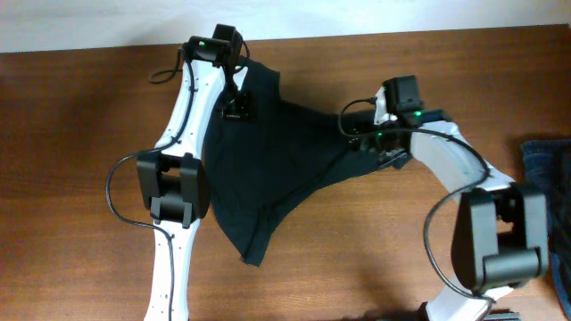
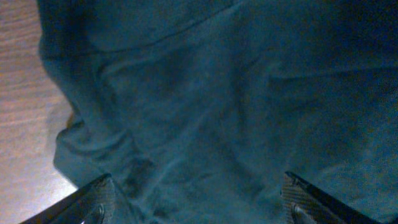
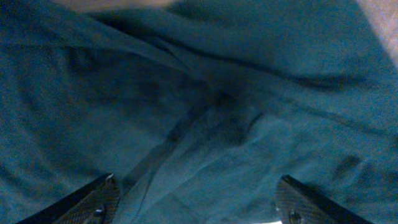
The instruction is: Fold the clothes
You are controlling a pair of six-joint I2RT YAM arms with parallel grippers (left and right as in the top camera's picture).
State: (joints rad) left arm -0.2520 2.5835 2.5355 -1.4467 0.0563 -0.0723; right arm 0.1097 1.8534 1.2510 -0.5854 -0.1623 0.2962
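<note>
Though bunched on the desk (image 1: 71, 134), black T-shirt (image 1: 268, 169): unheld.
Left tool (image 2: 198, 196), right tool (image 3: 196, 190): jaws apart.
Risk: single-layer pinch could skew fold.

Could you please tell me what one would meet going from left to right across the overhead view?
Left arm → black T-shirt → right gripper → blue denim garment.

Overhead looks straight down on the bench (image 1: 71, 178), while both wrist cameras sit in close, facing down onto the same black T-shirt (image 1: 277, 152) overhead sees.
</note>
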